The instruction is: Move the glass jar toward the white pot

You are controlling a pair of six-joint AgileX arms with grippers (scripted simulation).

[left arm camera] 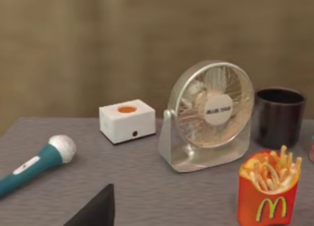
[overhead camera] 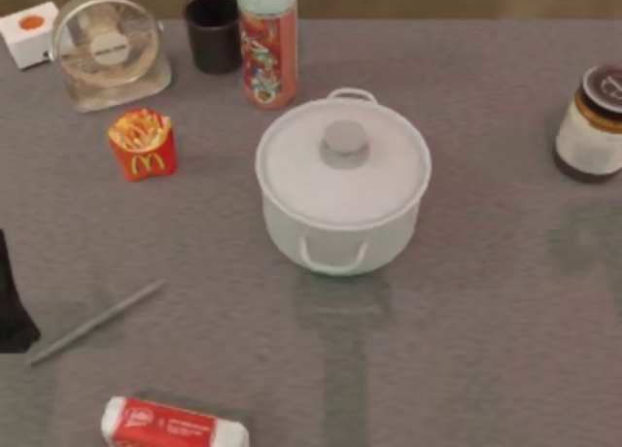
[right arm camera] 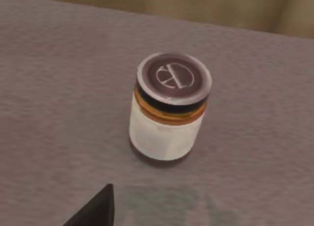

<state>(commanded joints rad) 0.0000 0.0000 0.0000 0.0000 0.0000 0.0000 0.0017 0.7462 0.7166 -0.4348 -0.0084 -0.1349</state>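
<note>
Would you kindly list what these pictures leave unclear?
- Jar: top view's right edge cuts it off.
- Jar lid emblem: blurred, right wrist view.
- Fan badge lettering: too small, left wrist view.
- Can: its cap runs past the top view's upper edge.
- Both grippers: only dark corners show at the picture edges.

The glass jar [overhead camera: 593,124] sits upright way over at the right edge of the counter [overhead camera: 505,301], partly cut off in the top view. From the right wrist view, the jar [right arm camera: 169,113] has a dark round lid with a pale emblem on it, an amber-brown band right under that, a wide white label and a dark base. The white pot [overhead camera: 342,180] is near the middle, lid on, grey knob on top, two loop handles. They're well apart.
</note>
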